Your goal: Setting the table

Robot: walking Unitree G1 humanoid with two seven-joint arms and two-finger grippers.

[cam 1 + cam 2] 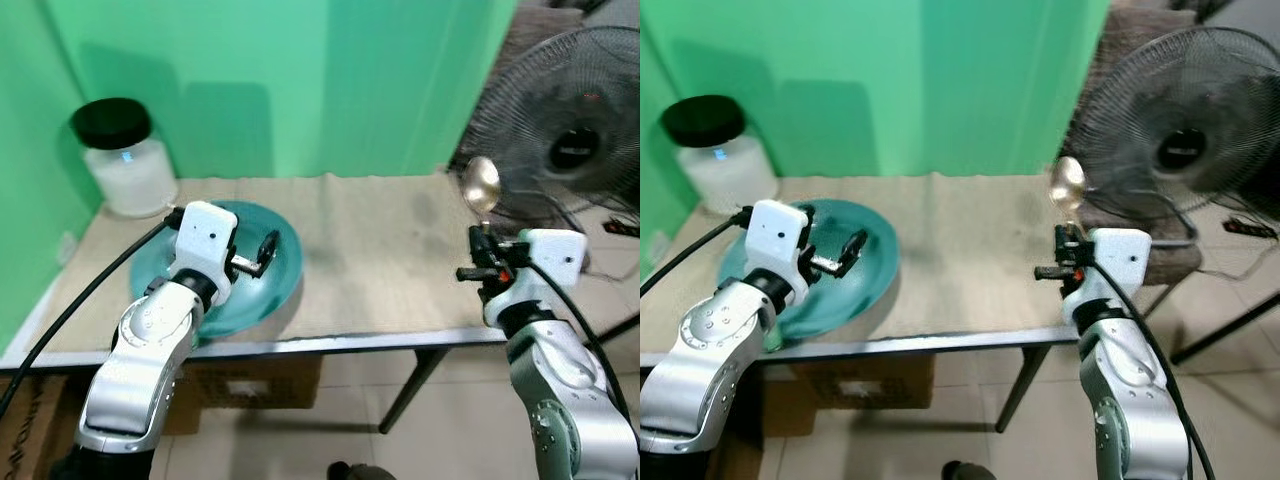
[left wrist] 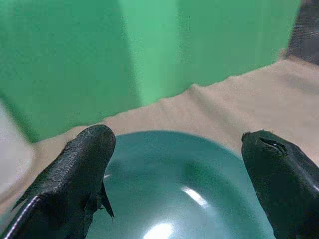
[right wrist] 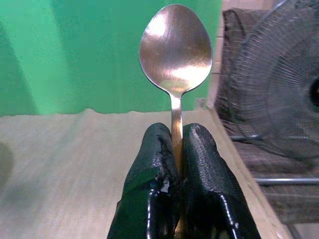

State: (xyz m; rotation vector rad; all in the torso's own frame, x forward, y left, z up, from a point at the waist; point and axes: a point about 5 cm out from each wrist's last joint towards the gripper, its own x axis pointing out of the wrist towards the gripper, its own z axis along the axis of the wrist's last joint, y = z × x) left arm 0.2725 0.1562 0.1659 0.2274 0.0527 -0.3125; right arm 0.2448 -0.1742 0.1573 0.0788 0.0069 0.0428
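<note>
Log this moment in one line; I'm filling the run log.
left claw open over round teal plate | right claw shut on shiny metal spoon, upright

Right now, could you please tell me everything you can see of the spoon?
The spoon is shiny, silver-coloured metal with an oval bowl and a slim handle. It stands upright, bowl on top, with its handle pinched between the two black fingers of the right claw, which is shut on it. It is held in the air above the right end of the table, in front of the fan, and touches nothing but the fingers.
</note>
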